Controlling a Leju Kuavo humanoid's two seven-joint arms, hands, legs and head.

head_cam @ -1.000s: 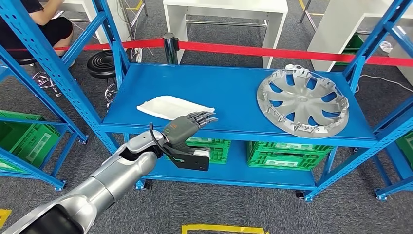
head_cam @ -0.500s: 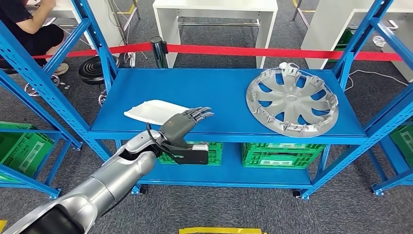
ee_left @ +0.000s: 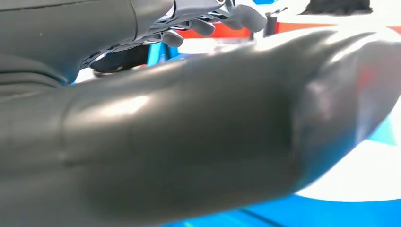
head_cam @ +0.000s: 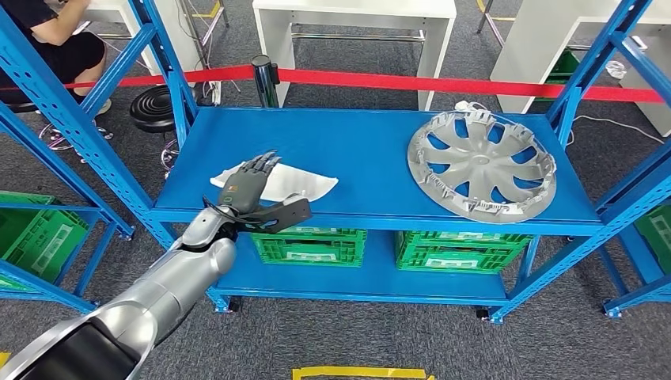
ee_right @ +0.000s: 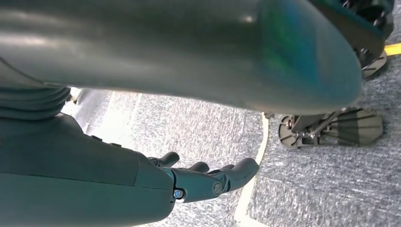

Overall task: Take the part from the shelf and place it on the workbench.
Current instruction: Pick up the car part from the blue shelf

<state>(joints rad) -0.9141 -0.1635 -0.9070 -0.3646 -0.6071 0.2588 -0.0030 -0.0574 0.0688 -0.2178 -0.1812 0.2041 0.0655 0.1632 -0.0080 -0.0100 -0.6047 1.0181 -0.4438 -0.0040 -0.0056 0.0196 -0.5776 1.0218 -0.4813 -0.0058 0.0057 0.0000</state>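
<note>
The white part (head_cam: 278, 184) lies flat near the front left of the blue shelf (head_cam: 372, 150), its long axis running roughly along the front edge. The left hand (head_cam: 247, 184) is poised over the part's left end with fingers spread apart and holding nothing, so the part stretches away to its right. The right hand (ee_right: 203, 178) hangs toward the floor, fingers loosely apart, empty. A silver wheel cover (head_cam: 480, 164) sits well apart on the right.

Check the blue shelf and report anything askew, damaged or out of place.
Nothing stands out. The white part lies flat near the shelf's front left edge, under the left hand. The silver wheel cover lies flat on the right, looking intact. Nothing is spilled.
</note>
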